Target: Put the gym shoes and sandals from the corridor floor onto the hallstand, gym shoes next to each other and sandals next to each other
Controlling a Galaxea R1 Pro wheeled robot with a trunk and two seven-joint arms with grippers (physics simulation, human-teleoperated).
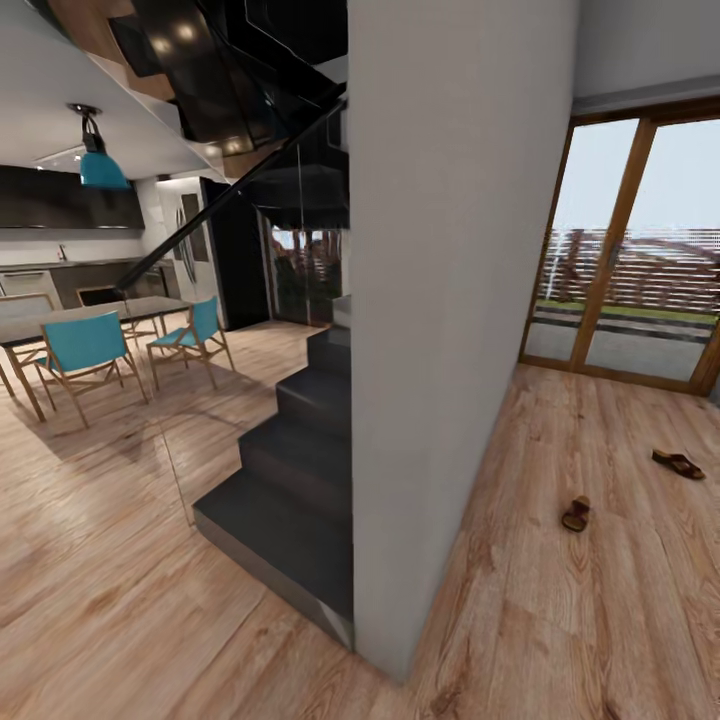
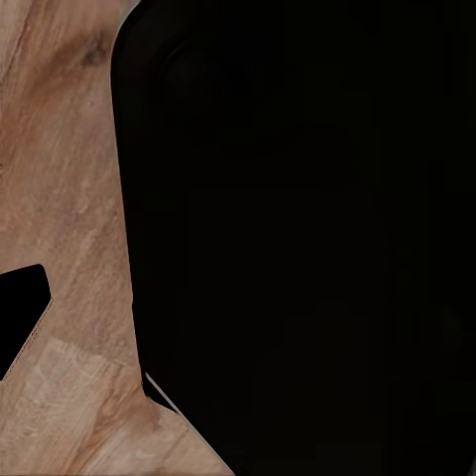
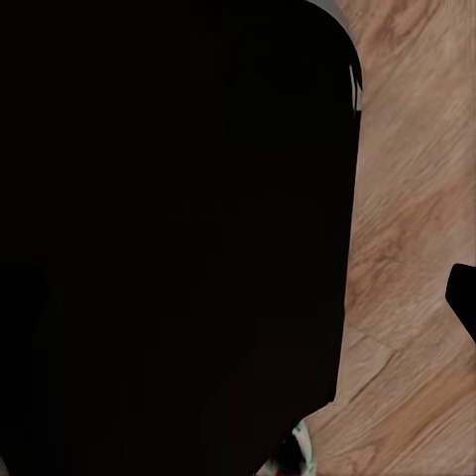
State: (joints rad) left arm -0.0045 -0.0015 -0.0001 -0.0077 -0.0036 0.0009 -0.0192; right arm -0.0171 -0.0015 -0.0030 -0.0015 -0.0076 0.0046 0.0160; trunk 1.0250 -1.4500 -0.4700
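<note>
Apparently the robot is on its way: nothing is held, and the step in hand looks like the approach to the first pickup.

Going left to right in the head view, a dining table stands with teal chairs under a teal pendant lamp, in front of a dark kitchen run. Next comes a dark staircase, then a grey wall that splits the room. Beyond it lies the corridor floor, light wood plank, running to a wood-framed glass door.

Both sandals rest on that floor, well apart from each other: the nearer sandal lies out from the wall, and the farther sandal lies close to the picture's right edge, nearer the door. I cannot place the gym shoes or the hallstand from these pictures.

My judgement is that the next move calls for driving round the wall toward the nearer sandal, then lowering an arm over it.

Each wrist view gives a large black shape of the robot's own over wood planks. Whether either gripper is spread or clenched I cannot tell.
</note>
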